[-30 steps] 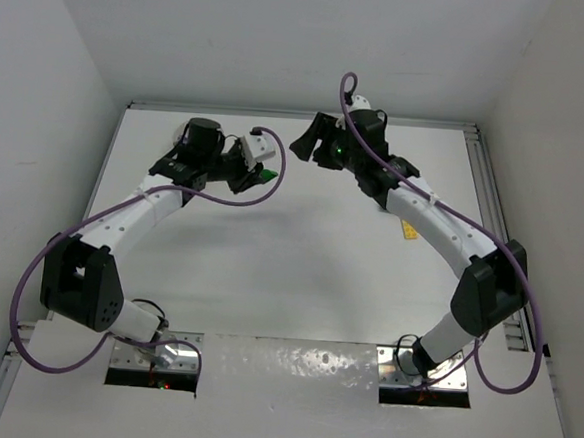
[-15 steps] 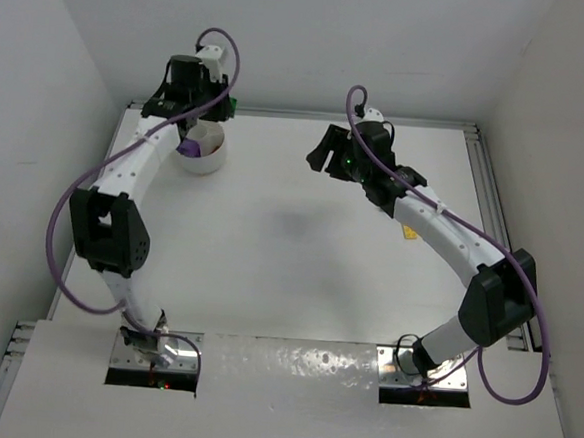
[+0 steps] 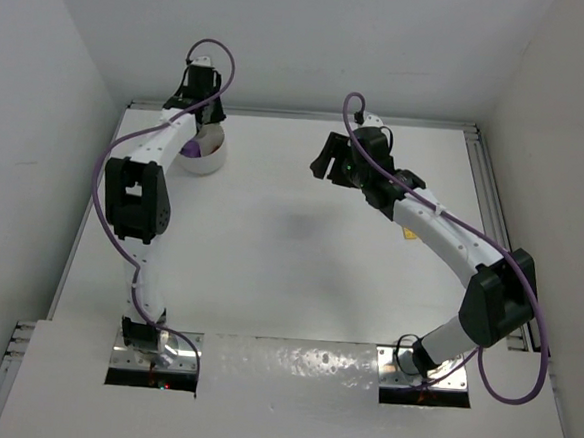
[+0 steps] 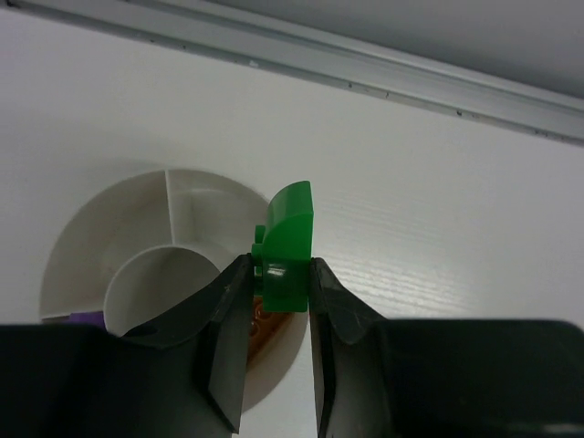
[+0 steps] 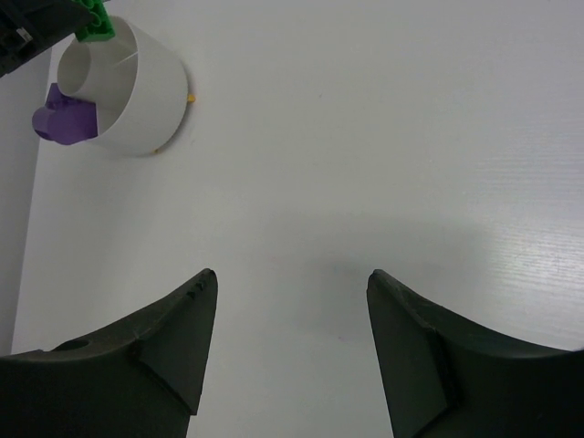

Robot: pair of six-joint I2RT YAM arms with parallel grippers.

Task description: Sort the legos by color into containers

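We find the left gripper [image 4: 279, 271] closed narrowly on a green lego [image 4: 290, 239], clamping its lower part. The brick is held above the rim of the white divided bowl [image 4: 109, 219]. The bowl stands near the far left corner of the bench [image 5: 383, 137]. A purple lego [image 5: 64, 120] sits in one outer compartment. The right gripper [image 5: 290, 274] hangs over the bench, jaws parted and holding nothing, well apart from the bowl.
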